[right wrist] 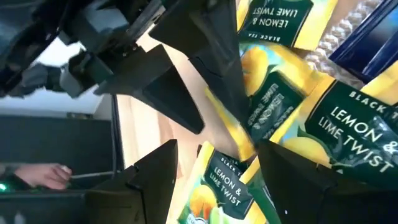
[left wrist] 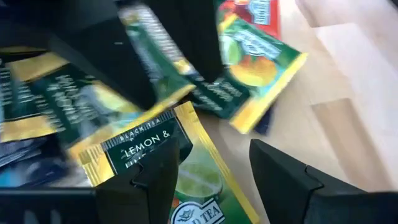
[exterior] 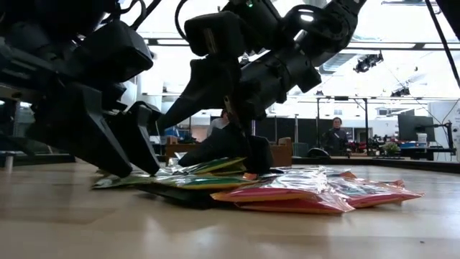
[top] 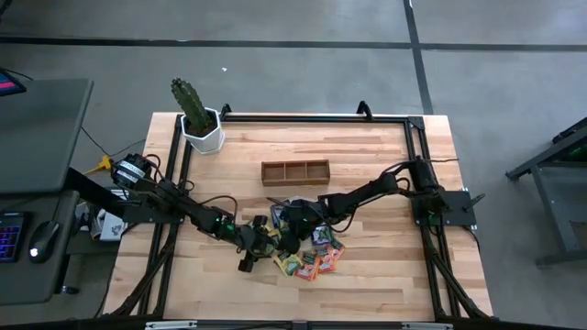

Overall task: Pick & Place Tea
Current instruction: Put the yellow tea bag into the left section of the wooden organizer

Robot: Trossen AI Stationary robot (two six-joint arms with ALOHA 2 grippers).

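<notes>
Both spread grippers, left gripper (left wrist: 211, 180) and right gripper (right wrist: 214, 174), crowd one heap of tea sachets (top: 312, 257); overlapping packets risk a double pick or a collision.

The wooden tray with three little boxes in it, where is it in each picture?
High view: the wooden tray lies mid-table, beyond the tea sachets.
Low view: only a brown strip behind the arms shows; probably the tray.
Left wrist view: not in it.
Right wrist view: not in it.
Shared landmark: the sachet pile, seen in every view.
</notes>
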